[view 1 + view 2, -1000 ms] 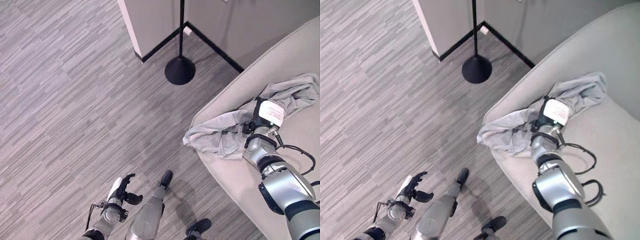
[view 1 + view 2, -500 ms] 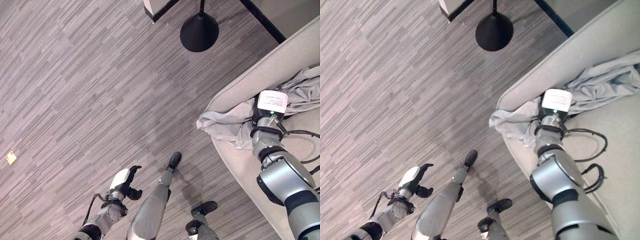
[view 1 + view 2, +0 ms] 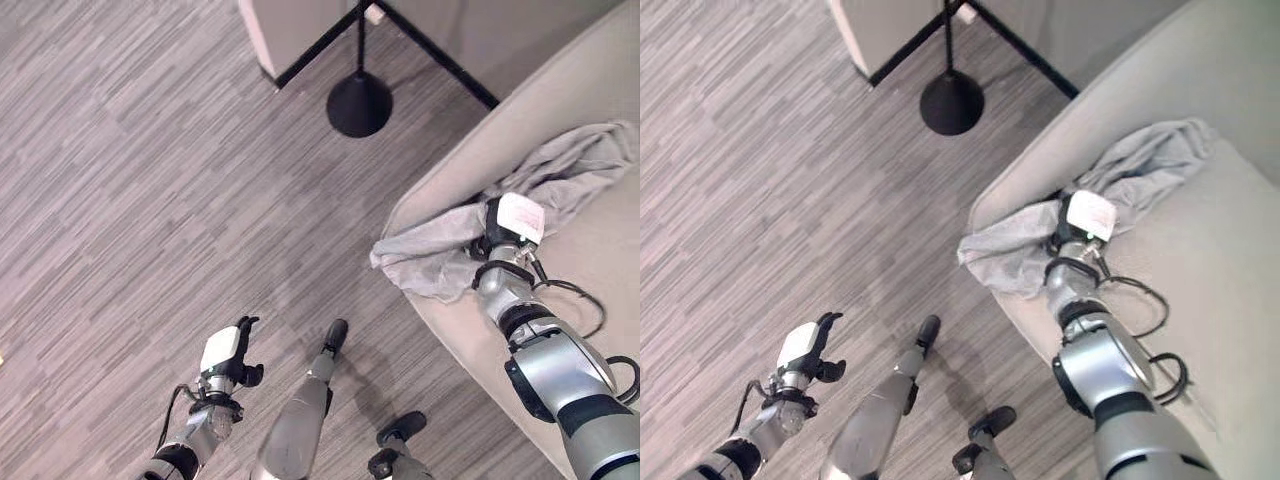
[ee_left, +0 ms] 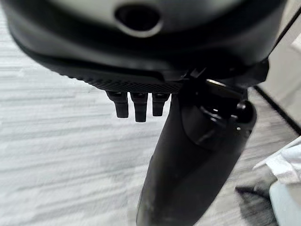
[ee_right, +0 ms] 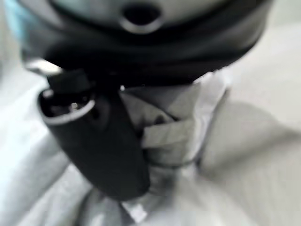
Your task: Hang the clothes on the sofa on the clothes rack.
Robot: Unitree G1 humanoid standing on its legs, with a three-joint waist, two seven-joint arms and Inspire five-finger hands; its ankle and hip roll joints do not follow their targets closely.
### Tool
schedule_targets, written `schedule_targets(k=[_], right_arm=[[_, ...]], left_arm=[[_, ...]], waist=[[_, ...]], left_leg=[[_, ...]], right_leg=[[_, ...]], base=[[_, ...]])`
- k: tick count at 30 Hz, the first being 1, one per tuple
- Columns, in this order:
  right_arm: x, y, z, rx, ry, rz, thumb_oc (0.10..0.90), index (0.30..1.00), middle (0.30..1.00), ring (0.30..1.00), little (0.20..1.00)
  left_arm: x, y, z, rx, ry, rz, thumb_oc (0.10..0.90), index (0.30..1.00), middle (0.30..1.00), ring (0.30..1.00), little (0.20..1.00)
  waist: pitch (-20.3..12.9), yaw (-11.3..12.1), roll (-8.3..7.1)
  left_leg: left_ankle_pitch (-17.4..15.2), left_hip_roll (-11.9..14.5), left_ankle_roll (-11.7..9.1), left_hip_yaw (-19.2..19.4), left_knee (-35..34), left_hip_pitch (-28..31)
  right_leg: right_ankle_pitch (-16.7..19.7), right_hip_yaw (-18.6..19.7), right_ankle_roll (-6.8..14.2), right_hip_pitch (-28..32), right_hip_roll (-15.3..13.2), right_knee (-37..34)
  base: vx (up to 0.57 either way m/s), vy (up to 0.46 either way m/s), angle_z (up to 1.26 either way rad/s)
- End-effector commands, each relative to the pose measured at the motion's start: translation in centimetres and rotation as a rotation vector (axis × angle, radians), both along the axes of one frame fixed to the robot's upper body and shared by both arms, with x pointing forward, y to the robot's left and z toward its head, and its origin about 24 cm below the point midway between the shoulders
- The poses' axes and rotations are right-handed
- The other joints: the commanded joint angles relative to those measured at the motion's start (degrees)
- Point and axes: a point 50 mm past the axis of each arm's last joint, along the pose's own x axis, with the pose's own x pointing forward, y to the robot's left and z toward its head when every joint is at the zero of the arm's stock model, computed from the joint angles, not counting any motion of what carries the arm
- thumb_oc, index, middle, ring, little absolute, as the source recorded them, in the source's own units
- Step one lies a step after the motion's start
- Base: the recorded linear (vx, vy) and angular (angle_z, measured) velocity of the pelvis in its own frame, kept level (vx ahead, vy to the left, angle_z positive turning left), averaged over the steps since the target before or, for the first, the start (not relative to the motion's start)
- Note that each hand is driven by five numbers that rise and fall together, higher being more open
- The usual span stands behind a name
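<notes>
Right hand (image 3: 497, 232) sits at the right of the frame, down on the grey garment (image 3: 455, 245) over the sofa's (image 3: 590, 270) front edge; its wrist view shows the thumb (image 5: 99, 146) pressed into bunched cloth, so it looks clamped on the garment. The cloth's long axis runs from lower left to upper right. Left hand (image 3: 232, 362) hangs at lower left over the floor, fingers spread, holding nothing. The rack's base (image 3: 359, 105) stands at upper centre, well apart.
</notes>
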Motion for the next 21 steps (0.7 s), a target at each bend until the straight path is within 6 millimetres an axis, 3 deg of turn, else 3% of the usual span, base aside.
schedule_targets(k=[1, 2, 3, 4, 9, 16, 19, 21], right_arm=[[-0.8, 0.2, 4.5, -0.101, -0.324, 0.087, 0.4, 0.3, 0.3, 0.3, 0.3], [-1.0, 0.1, 4.4, -0.102, -0.319, 0.084, 0.4, 0.3, 0.3, 0.3, 0.3], [-1.8, 0.4, 7.1, -0.157, -0.446, 0.133, 0.4, 0.3, 0.3, 0.3, 0.3], [-2.3, 0.5, 8.5, -0.18, -0.505, 0.153, 0.4, 0.3, 0.3, 0.3, 0.3], [-4.0, 1.2, 13.5, -0.277, -0.702, 0.203, 0.4, 0.3, 0.3, 0.3, 0.3], [-5.2, 3.1, 17.5, -0.277, -0.868, 0.271, 0.4, 0.3, 0.3, 0.3, 0.3], [-6.3, 5.1, 20.0, -0.234, -0.976, 0.364, 0.4, 0.3, 0.3, 0.3, 0.3], [-6.8, 6.0, 20.6, -0.197, -1.015, 0.409, 0.4, 0.3, 0.3, 0.3, 0.3]], left_arm=[[-2.9, 1.0, -1.0, 0.005, -0.016, 0.089, 0.8, 0.9, 0.9, 0.9, 0.9], [-3.0, 1.0, -1.0, 0.006, -0.012, 0.086, 0.8, 0.9, 0.9, 0.9, 0.9], [-2.9, 0.7, -0.7, -0.008, -0.04, 0.089, 0.8, 0.9, 0.9, 0.9, 0.9], [-2.7, 0.5, -0.5, -0.019, -0.05, 0.082, 0.8, 0.9, 0.9, 0.9, 0.9], [-1.4, -0.6, 1.1, -0.033, -0.116, -0.016, 0.8, 0.9, 0.9, 0.9, 0.9], [0.1, -1.7, 3.7, -0.095, -0.216, -0.101, 0.8, 0.9, 0.9, 0.9, 0.9], [2.0, -1.3, 7.9, -0.127, -0.43, -0.088, 0.8, 0.9, 0.9, 0.9, 0.9], [2.9, -1.0, 9.9, -0.119, -0.546, -0.069, 0.8, 0.9, 0.9, 0.9, 0.9]], waist=[[-8.7, -1.5, -3.13], [-8.7, -1.4, -3.11], [-10.1, -2.2, -3.46], [-10.8, -2.5, -3.6], [-14.2, -3.0, -4.06], [-17.3, -3.5, -4.38], [-18.9, -4.2, -4.6], [-19.5, -4.6, -4.75]], left_leg=[[-8.9, 0.6, -3.4, -1.0, -2.3, 2.8], [-9.0, 0.6, -3.4, -1.0, -2.3, 3.1], [-9.7, 0.9, -3.4, -0.3, -2.2, 4.7], [-9.9, 1.1, -3.3, 0.0, -2.2, 5.6], [-10.3, 2.3, -2.9, 2.2, -1.3, 8.8], [-10.9, 4.6, -3.0, 4.2, -1.9, 13.3], [-11.0, 6.0, -3.3, 5.5, -2.2, 15.6], [-11.0, 6.5, -3.6, 6.0, -2.3, 16.3]], right_leg=[[-1.8, 3.0, 1.4, 0.5, -4.4, 2.0], [-1.8, 3.0, 1.4, 0.8, -4.4, 2.0], [-2.2, 3.2, 1.4, 2.3, -4.2, 1.6], [-2.3, 3.4, 1.4, 3.0, -4.2, 1.5], [-2.1, 3.8, 0.8, 5.2, -3.8, 1.2], [-2.8, 6.3, 0.4, 7.2, -2.2, 0.5], [-3.2, 8.2, -0.2, 7.7, -1.0, 0.3], [-3.4, 8.7, -0.4, 8.1, -0.7, 0.2]], base=[[0.01, -0.007, -0.18], [0.03, -0.026, -0.3], [0.05, -0.028, -0.3], [0.0, 0.027, -0.21], [0.03, 0.0, -0.15], [0.04, -0.031, -0.25], [0.0, -0.049, -0.31], [0.01, -0.037, -0.36]])
